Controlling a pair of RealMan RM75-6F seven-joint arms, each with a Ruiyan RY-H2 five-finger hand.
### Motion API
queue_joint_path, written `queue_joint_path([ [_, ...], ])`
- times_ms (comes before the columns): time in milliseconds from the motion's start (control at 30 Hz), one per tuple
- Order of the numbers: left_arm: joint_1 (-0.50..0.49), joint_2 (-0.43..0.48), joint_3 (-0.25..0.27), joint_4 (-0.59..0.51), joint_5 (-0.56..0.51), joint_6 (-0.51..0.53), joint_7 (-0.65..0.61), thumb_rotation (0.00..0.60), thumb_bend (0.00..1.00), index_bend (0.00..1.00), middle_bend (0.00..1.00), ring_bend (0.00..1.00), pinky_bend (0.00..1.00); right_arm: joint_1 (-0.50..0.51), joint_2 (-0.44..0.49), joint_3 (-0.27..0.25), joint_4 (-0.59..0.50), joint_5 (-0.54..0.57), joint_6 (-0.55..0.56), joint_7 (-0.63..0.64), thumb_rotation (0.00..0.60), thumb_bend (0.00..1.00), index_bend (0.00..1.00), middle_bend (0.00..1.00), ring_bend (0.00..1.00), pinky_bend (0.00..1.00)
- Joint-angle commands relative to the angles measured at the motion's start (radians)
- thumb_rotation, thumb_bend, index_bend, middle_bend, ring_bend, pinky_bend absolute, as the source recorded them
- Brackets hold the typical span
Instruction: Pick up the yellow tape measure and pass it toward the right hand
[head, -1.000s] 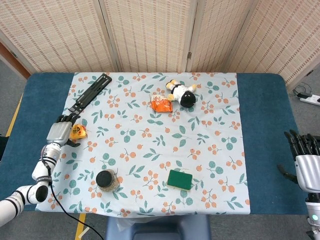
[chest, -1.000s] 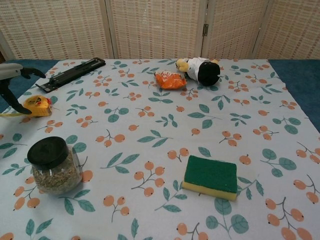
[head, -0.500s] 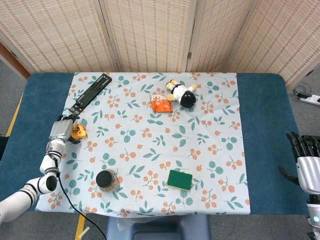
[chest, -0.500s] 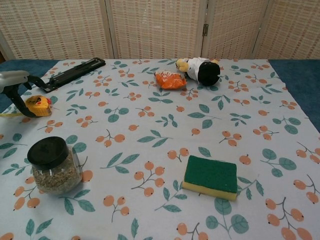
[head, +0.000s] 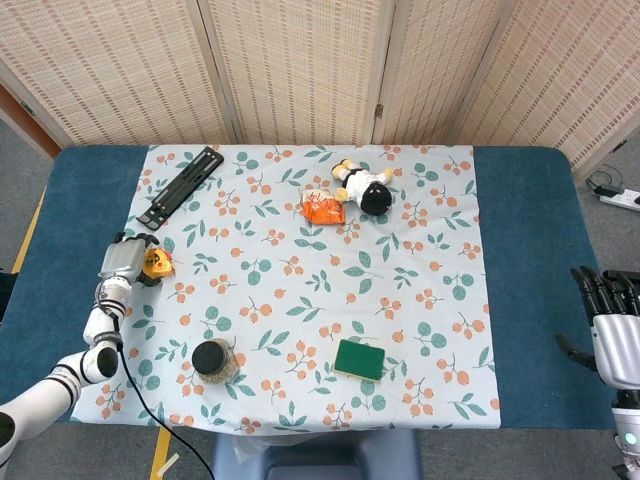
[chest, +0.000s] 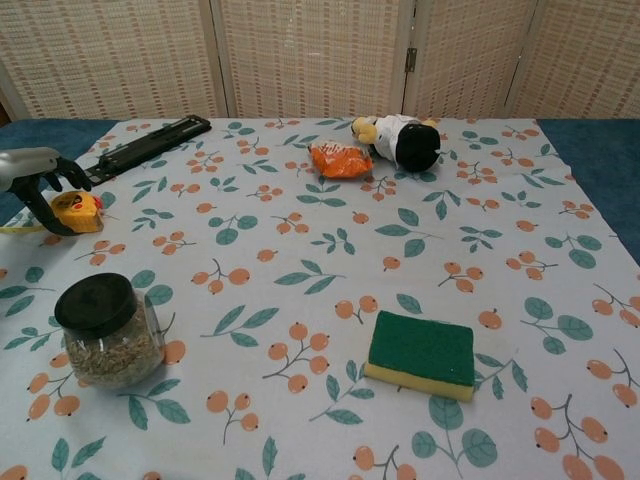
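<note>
The left robot hand (chest: 38, 180) curls its fingers around the yellow tape measure (chest: 78, 211) — grasp step, apparently not yet lifted. Next comes a firm close, then a carry toward the right robot hand (head: 612, 325), which waits well apart with fingers spread, holding nothing.

Seen from above, a counter (head: 525, 250) covered in blue carries a white floral cloth (head: 420, 330). At the cloth's left edge the robot's left hand (head: 122, 262) sits against a yellow tape measure (head: 155, 265), fingers curled at its sides. The right hand (head: 612, 320) hangs past the counter's right edge, fingers spread and holding nothing. A black folded laptop stand lies diagonally near the far left corner. An orange packet (head: 323, 208) rests just beside a plush toy (head: 364, 187). A dark-lidded jar (head: 214, 360) and a green sponge (head: 359, 359) sit near the front edge.
</note>
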Motion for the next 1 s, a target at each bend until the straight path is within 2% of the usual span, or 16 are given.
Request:
queue_joint_path([
  [33, -0.002, -0.007, 0.001, 0.013, 0.004, -0.005, -0.006, 0.600, 0.24, 0.31, 0.24, 0.25, 0.00, -0.001, 0.000, 0.000, -0.001, 0.001, 0.001, 0.001, 0.600, 0.26, 0.07, 0.11, 0.13, 0.00],
  [267, -0.005, -0.026, 0.003, 0.046, 0.014, -0.014, -0.019, 0.600, 0.26, 0.36, 0.29, 0.28, 0.01, -0.004, -0.001, -0.001, -0.001, 0.003, 0.001, 0.001, 0.600, 0.26, 0.07, 0.12, 0.13, 0.00],
  [433, 0.003, -0.033, -0.003, 0.033, 0.066, 0.036, -0.071, 0.600, 0.30, 0.49, 0.42, 0.38, 0.07, -0.004, 0.002, 0.000, -0.007, -0.003, 0.005, -0.002, 0.600, 0.26, 0.07, 0.12, 0.13, 0.00],
  [567, 0.011, -0.017, -0.016, -0.016, 0.111, 0.078, -0.134, 0.600, 0.32, 0.56, 0.49, 0.44, 0.10, 0.003, 0.005, 0.001, -0.019, -0.017, 0.005, 0.001, 0.600, 0.26, 0.07, 0.12, 0.13, 0.00],
  [767, 0.022, 0.054, -0.048, -0.202, 0.150, 0.122, -0.210, 0.600, 0.33, 0.57, 0.50, 0.45, 0.11, 0.041, 0.010, 0.004, -0.064, -0.056, -0.031, 0.012, 0.600, 0.26, 0.07, 0.12, 0.13, 0.00],
  [1000, 0.016, 0.148, -0.070, -0.469, 0.133, 0.149, -0.177, 0.600, 0.34, 0.57, 0.52, 0.47, 0.13, 0.130, -0.033, 0.029, -0.127, -0.073, -0.120, 0.032, 0.600, 0.26, 0.07, 0.09, 0.11, 0.00],
])
